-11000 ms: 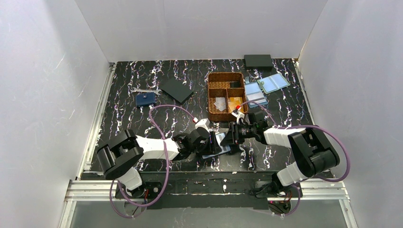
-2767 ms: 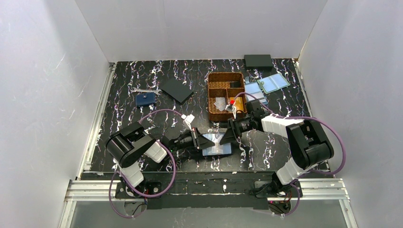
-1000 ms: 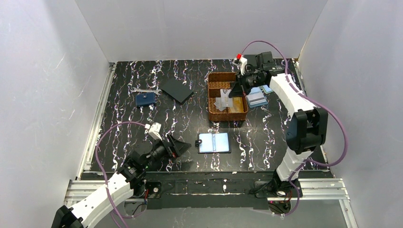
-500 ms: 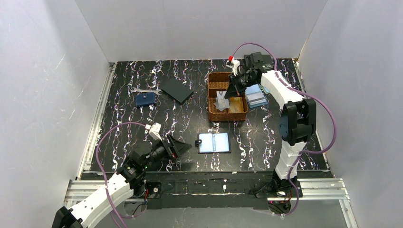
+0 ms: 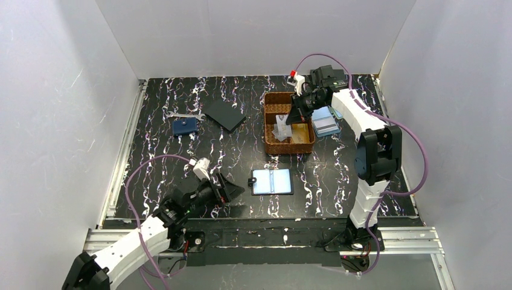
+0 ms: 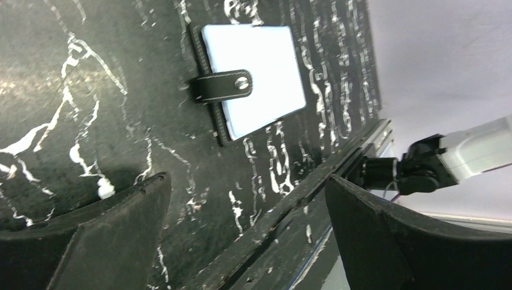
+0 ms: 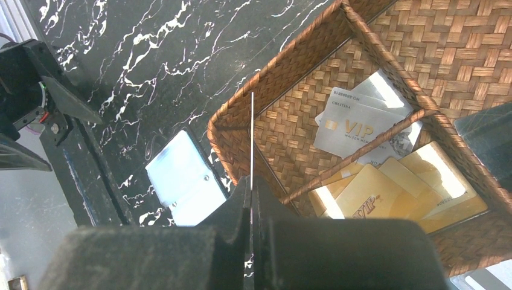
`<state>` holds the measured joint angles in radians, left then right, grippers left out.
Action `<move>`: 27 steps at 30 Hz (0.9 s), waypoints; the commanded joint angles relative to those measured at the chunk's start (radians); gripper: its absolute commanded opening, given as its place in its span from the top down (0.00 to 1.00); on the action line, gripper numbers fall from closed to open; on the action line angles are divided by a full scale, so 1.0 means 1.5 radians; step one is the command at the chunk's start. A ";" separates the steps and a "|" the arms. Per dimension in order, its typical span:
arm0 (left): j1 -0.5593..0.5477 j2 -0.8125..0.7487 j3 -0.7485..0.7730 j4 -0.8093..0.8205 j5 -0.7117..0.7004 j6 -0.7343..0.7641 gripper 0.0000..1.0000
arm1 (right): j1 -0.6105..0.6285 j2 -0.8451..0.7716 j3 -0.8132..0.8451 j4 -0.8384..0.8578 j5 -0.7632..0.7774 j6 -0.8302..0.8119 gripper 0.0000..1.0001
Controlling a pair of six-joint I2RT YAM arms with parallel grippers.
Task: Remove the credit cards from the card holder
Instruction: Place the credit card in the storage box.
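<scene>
The right gripper [image 7: 252, 181], a black two-finger claw, is pinched closed on a thin pale plastic credit card [image 7: 252, 133] seen edge-on from its wrist. It hangs over the brown woven rattan basket [image 5: 269, 124] that stands toward the far right corner of the black, white-veined marble-look table [image 5: 175, 151]. The step in hand looks like the drop-off. The held card's free end sits inside the basket's rim, over the compartment where a silver VIP card [image 7: 356, 127] lies; the neighbouring compartment holds gold cards [image 7: 386, 193]. To do it well, I would keep the held card inside the rim and clear of the wicker divider, then lower it and lean it toward flat before parting the fingers, since a card let go upright over a wall may tip out onto the table. How high it hangs above the weave cannot be told. The card holder [image 5: 272, 181], a small book-like wallet with pale blue clear sleeves and a black rim, lies open and flat near the middle of the table's near edge, well apart from the basket. Glare hides whether its sleeves hold more cards. The left gripper [image 5: 232, 188], spread wide and holding nothing, is just beside the holder's strap side, well placed to pin a leaf for the next pull.
</scene>
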<state>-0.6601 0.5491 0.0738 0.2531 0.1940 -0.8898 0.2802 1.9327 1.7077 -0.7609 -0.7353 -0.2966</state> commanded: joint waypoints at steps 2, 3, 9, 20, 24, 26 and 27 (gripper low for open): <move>0.003 0.074 0.020 0.011 -0.007 0.029 0.02 | 0.001 -0.008 0.026 -0.005 0.006 -0.014 0.99; 0.003 0.089 0.018 0.020 -0.008 0.021 0.02 | 0.001 -0.009 0.026 -0.006 0.007 -0.014 0.99; 0.004 0.115 0.021 0.043 0.012 0.013 0.02 | 0.001 -0.011 0.023 -0.007 0.010 -0.019 0.98; 0.004 0.100 0.012 0.045 0.010 0.000 0.02 | 0.001 -0.005 0.023 -0.009 0.013 -0.020 0.97; 0.004 0.106 0.014 0.045 0.010 0.000 0.02 | 0.001 0.001 0.029 -0.010 0.010 -0.019 0.97; 0.005 0.110 0.015 0.044 0.010 0.000 0.02 | 0.002 0.004 0.032 -0.010 0.007 -0.019 0.97; 0.005 0.111 0.016 0.045 0.010 0.000 0.02 | 0.003 0.007 0.034 -0.012 0.007 -0.018 0.97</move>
<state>-0.6598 0.7078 0.0742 0.3080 0.2031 -0.8944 0.2802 1.9327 1.7077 -0.7612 -0.7120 -0.3180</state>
